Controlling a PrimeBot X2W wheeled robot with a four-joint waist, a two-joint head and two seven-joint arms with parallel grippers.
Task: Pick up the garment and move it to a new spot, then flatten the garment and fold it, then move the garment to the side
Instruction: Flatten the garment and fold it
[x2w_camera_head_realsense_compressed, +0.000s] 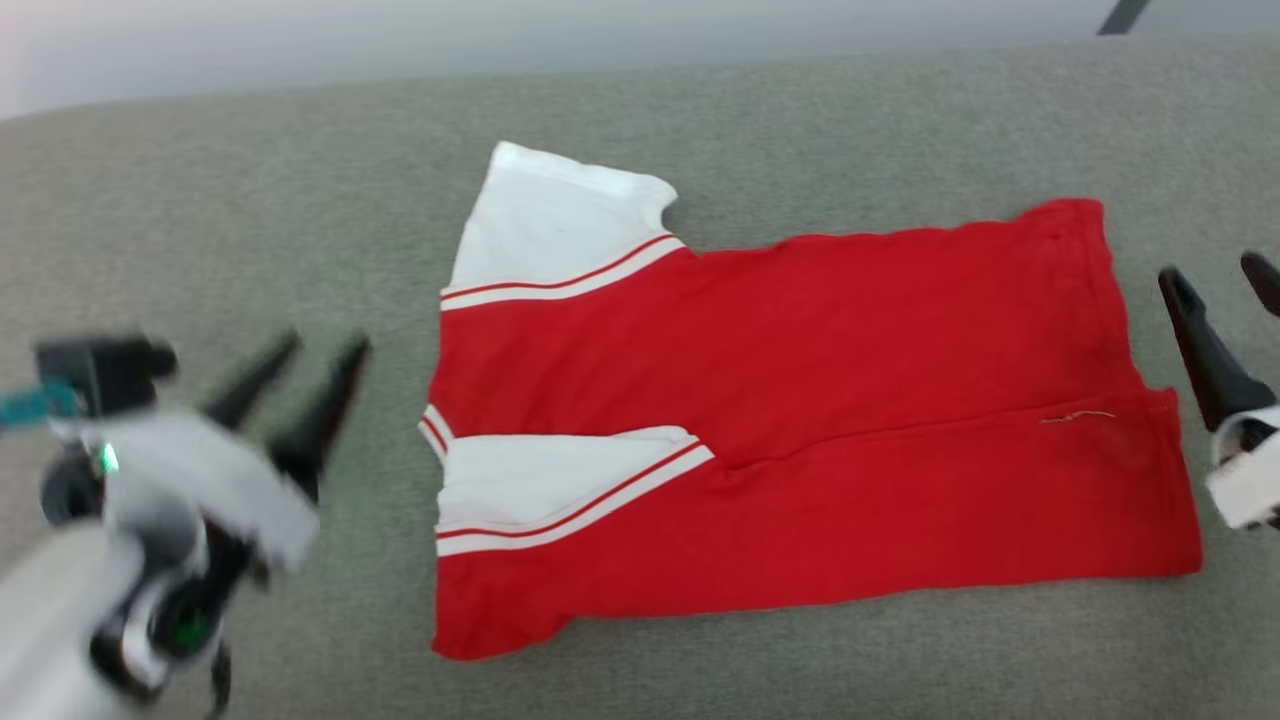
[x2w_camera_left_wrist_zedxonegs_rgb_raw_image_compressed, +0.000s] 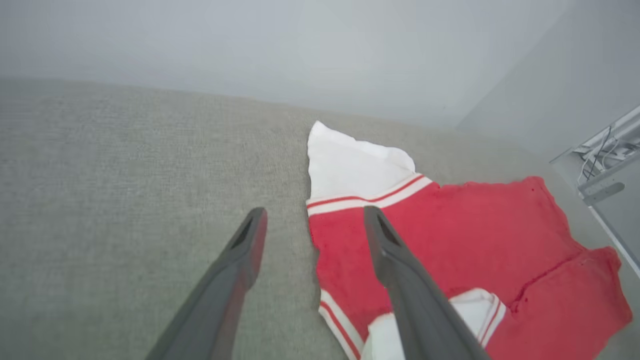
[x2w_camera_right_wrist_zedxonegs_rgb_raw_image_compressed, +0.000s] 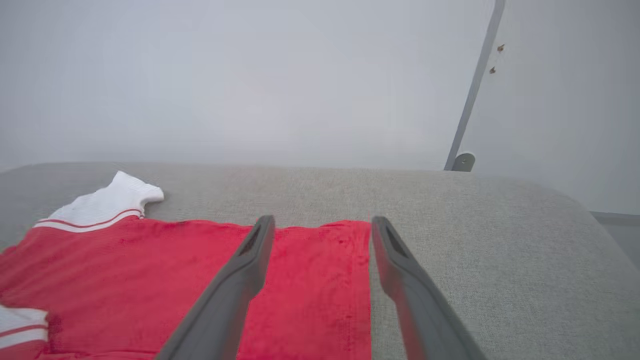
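Garment (x2w_camera_head_realsense_compressed: 800, 400) lies flat on the grey cushion (x2w_camera_head_realsense_compressed: 250, 200), collar end toward robot's left and hem (x2w_camera_head_realsense_compressed: 1150, 330) toward its right. The near long panel looks folded over already, with the near sleeve (x2w_camera_head_realsense_compressed: 550, 490) lying on top. It's thin knit: light, limp, no stiffness, so it'll sag and drag if lifted from one point, and the fuzzy upholstery probably grabs it a bit. Best hold, I'd say: pinch both layers at the two short ends, one arm on each (corners, not mid-panel, or the fold opens). Left gripper (x2w_camera_head_realsense_compressed: 325, 348) is beside the collar end, fingers spread wide, nothing between them and apart from the cloth; in the left wrist view one finger overlaps the red edge, contact can't be confirmed. Right gripper (x2w_camera_head_realsense_compressed: 1212, 268) is just off the hem, also wide open and empty, one finger (x2w_camera_right_wrist_zedxonegs_rgb_raw_image_compressed: 235, 285) over the red and the other over bare cushion. Further back, the far sleeve (x2w_camera_head_realsense_compressed: 550, 225) is spread out flat, unfolded. Beyond that, the cushion's edge and a plain wall (x2w_camera_right_wrist_zedxonegs_rgb_raw_image_compressed: 250, 75).
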